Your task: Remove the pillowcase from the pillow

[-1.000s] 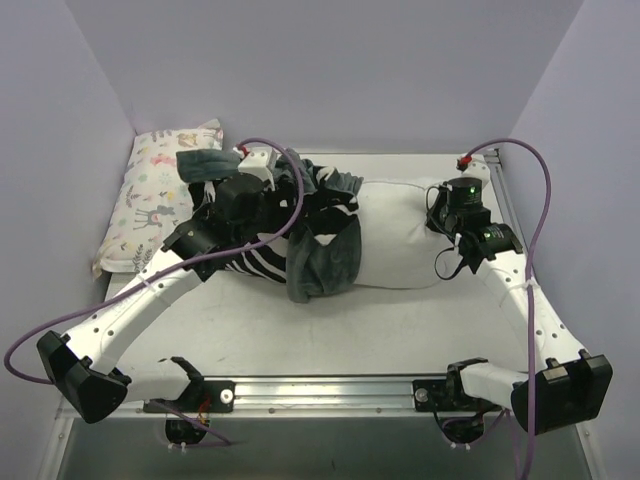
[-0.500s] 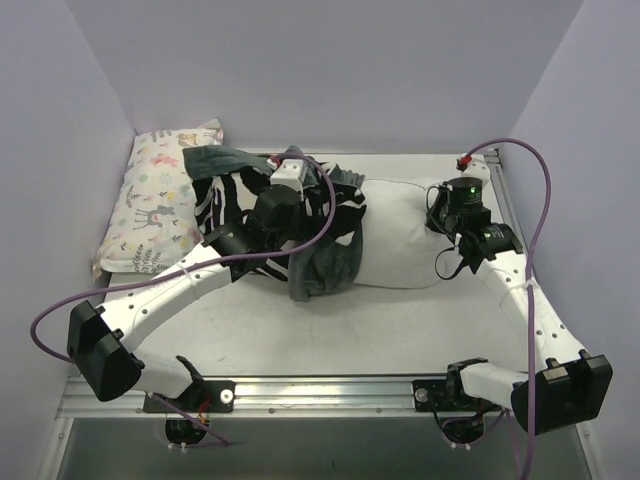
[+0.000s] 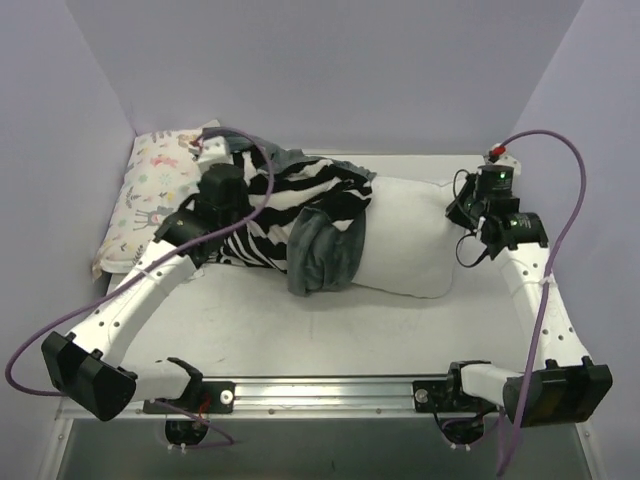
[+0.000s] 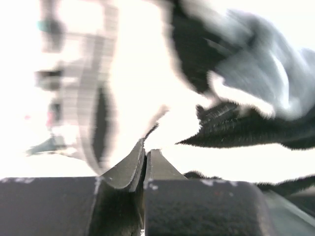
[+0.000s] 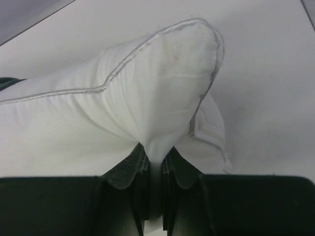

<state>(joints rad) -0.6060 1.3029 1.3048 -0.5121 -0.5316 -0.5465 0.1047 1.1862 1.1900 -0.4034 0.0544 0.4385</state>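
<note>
Nearest, along the front edge: a metal rail [image 3: 330,392] with both arm bases bolted on. Beyond it, a pale, bare stretch of the surface [image 3: 330,320].

Mid-surface, lying crosswise: the pillow [image 3: 415,240], white and plump, right half uncovered, left half inside the pillowcase [image 3: 325,255]. Grey-green plush bunched into a thick fold at the pillow's middle. Further left, turned inside out to show a black-and-white zebra-striped lining [image 3: 285,195].

On the right: the right pincer [image 5: 155,155] clamped on the pillow's corner. White cloth pinched between its fingers [image 5: 129,169] and drawn up into a peak, with a piped seam running over the top.

On the left: the left arm reaching across the striped fabric to its far-left end. Left pincer [image 4: 145,151] closed tight, tips pressed together, striped fabric pinched between them in the blurred wrist view. Dark plush just past the tips.

Farther back on the left, against the side wall: a small printed pillow [image 3: 150,200] with pastel animals, just beside the striped end of the cover. At the very back, a plain lilac wall [image 3: 330,70].
</note>
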